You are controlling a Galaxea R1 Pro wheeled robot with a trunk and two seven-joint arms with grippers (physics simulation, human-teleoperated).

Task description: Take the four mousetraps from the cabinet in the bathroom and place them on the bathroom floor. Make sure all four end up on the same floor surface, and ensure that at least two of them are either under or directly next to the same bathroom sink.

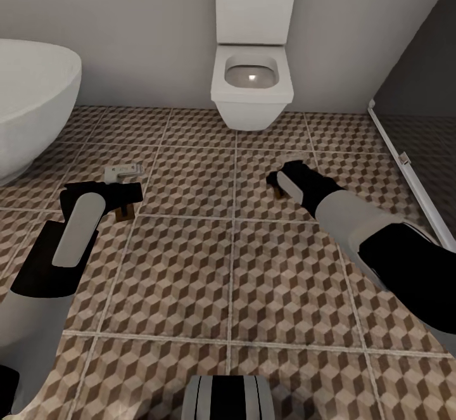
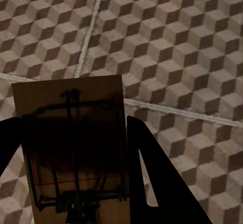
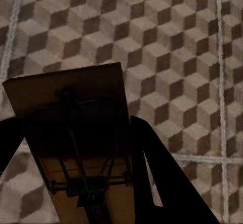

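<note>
both grippers, left (image 1: 123, 199) and right (image 1: 277, 185), clamp mousetraps (image 2: 76, 148) (one each) above the bathroom floor (image 1: 228, 268).

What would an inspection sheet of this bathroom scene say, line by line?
Surface: cube-patterned tile floor, pale grout lines.
Job's things: one mousetrap in the left gripper; another mousetrap in the right gripper, both above the tiles.
Clutter: nothing seen.
Grippers: each shut on its mousetrap.
Cables: nothing seen.
Surroundings: toilet, white tub, glass partition.
</note>
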